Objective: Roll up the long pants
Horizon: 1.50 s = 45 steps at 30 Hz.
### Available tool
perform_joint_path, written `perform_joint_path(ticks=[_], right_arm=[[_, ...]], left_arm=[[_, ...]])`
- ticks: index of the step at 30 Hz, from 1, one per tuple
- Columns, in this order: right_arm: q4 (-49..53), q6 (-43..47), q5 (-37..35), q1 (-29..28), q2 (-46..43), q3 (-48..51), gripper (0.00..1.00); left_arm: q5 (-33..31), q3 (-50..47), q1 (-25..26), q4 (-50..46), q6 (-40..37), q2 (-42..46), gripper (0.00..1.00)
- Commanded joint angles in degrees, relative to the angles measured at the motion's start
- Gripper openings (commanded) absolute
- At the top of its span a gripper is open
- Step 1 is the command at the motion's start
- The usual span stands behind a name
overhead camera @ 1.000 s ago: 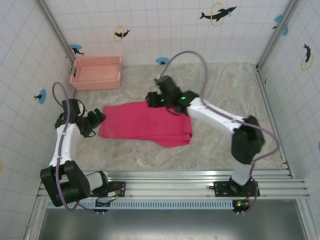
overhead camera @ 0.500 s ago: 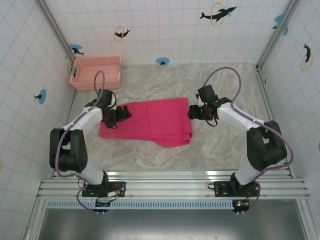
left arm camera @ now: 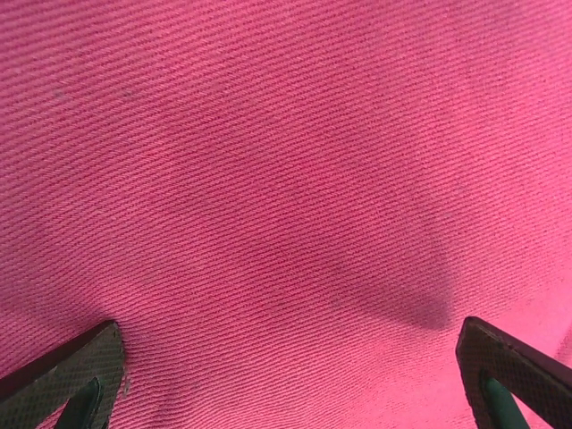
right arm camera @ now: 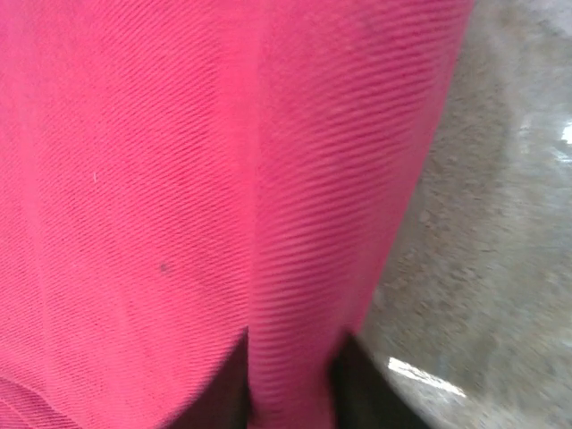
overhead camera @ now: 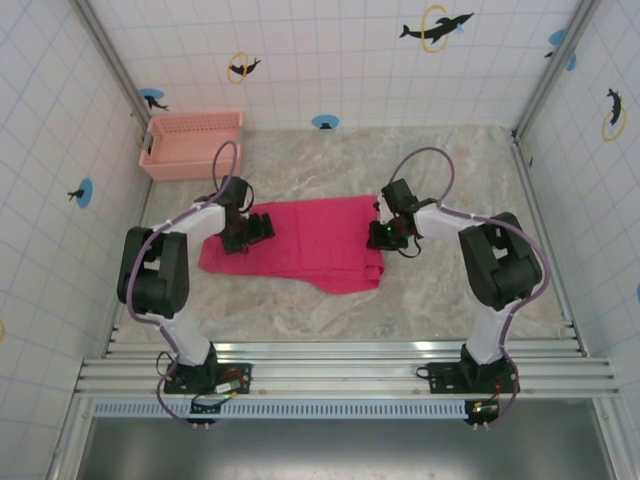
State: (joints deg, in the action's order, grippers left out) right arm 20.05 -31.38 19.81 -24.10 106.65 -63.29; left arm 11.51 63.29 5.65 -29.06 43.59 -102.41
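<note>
The long pants (overhead camera: 305,240) lie folded flat in the middle of the table, a bright magenta slab. My left gripper (overhead camera: 262,226) sits low over their left end. In the left wrist view its fingers (left arm camera: 67,375) stand wide apart, open, with ribbed pink cloth (left arm camera: 286,179) spread between and beyond them. My right gripper (overhead camera: 380,236) is at the pants' right edge. The right wrist view shows its dark fingers (right arm camera: 357,393) close together with a raised fold of the pants (right arm camera: 290,357) pinched between them, beside bare table.
A pale salmon slotted basket (overhead camera: 192,145) stands at the back left against the wall. Marbled tabletop (overhead camera: 450,290) lies bare right of and in front of the pants. Tiled walls close in both sides, and a metal rail (overhead camera: 340,375) runs along the near edge.
The left arm has swung in toward the pants. The left gripper came from off the left end onto the cloth. The right gripper pulled back from the far edge to the right edge.
</note>
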Motion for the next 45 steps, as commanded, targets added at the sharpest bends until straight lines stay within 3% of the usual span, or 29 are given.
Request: perform_joint_path(ticks=[1,6,13,20,26,30,33,37,41,42,43,45], right_arm=[[-0.1,-0.7,1.2,-0.2,1.2,0.3,0.06],[-1.6,-2.3,-4.0,0.6,-6.5,6.1,0.02],[3.1,-6.6,-8.5,-0.9,-19.8,17.1,0.0],[-0.1,-17.1,-14.3,-12.2,-27.0,24.9,0.0],[-4.3,-21.4,-15.6,-21.1,-19.1,20.6,0.01],[-5.8,-22.7,-13.9,-26.1,-11.1,14.3,0.17],[-6.0,-23.2,-12.8,-28.4,-7.5,9.7,0.48],[-1.9,-23.1,-14.2,-29.7,-8.3,5.3,0.68],[6.0,-22.1,-18.4,-29.8,-15.6,4.5,0.74],[8.5,-21.2,-19.7,-30.0,-18.5,4.3,0.69],[11.9,-19.7,-22.2,-31.0,-21.2,3.3,0.62],[19.8,-16.4,-27.2,-33.5,-25.6,0.1,0.68]], left_arm=[[1.0,0.9,3.2,1.4,0.8,-8.7,0.98],[-0.3,9.3,8.2,1.0,2.3,-16.3,0.97],[2.8,30.6,11.7,-3.1,4.9,-31.2,0.98],[6.0,55.3,14.4,-10.0,3.8,-45.8,0.98],[8.1,68.7,14.5,-12.6,4.7,-54.2,0.98],[8.8,73.9,14.3,-13.2,4.4,-57.0,0.98],[9.3,74.4,13.8,-12.4,4.4,-57.0,0.98],[9.2,74.7,12.8,-12.6,2.7,-56.0,0.97],[11.7,74.6,11.4,-12.3,1.7,-54.7,0.98],[11.5,74.6,11.2,-12.9,0.7,-53.8,0.98],[8.5,74.9,11.2,-15.0,-2.0,-52.4,0.97],[-4.2,72.0,12.0,-18.5,-7.2,-46.2,0.97]])
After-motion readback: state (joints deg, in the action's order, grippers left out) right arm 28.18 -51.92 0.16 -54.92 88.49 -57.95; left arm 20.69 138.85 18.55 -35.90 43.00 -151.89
